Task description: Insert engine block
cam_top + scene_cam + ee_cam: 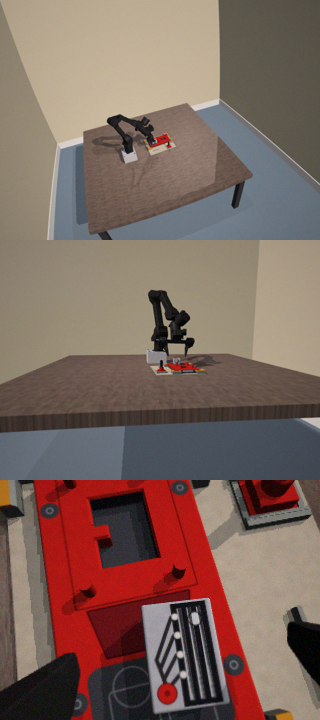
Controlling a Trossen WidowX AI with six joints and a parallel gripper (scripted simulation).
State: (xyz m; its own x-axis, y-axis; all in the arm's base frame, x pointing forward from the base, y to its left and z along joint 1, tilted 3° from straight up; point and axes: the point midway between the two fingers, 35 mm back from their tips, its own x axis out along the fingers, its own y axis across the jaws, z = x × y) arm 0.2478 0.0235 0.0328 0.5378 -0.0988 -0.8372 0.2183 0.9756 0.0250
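The grey engine block (185, 655) (153, 142) (176, 360) stands on the near end of the red car body (55, 580) (163, 139) (184, 367), its ribbed face up, and rises above the body. The rectangular opening (125, 530) with a small rib on its left side lies beyond the block and holds nothing. My gripper (183, 647) (151, 138) (176, 353) is open. Its fingers stand wide apart on either side of the block, above it and clear of it.
The car body sits on a beige baseplate (260, 580) (157, 150) (157, 372) with orange corner brackets (7, 497). A red and black lever stand (270, 495) (169, 146) (161, 367) stands beside the body. The arm's white base (129, 156) (155, 356) is close behind.
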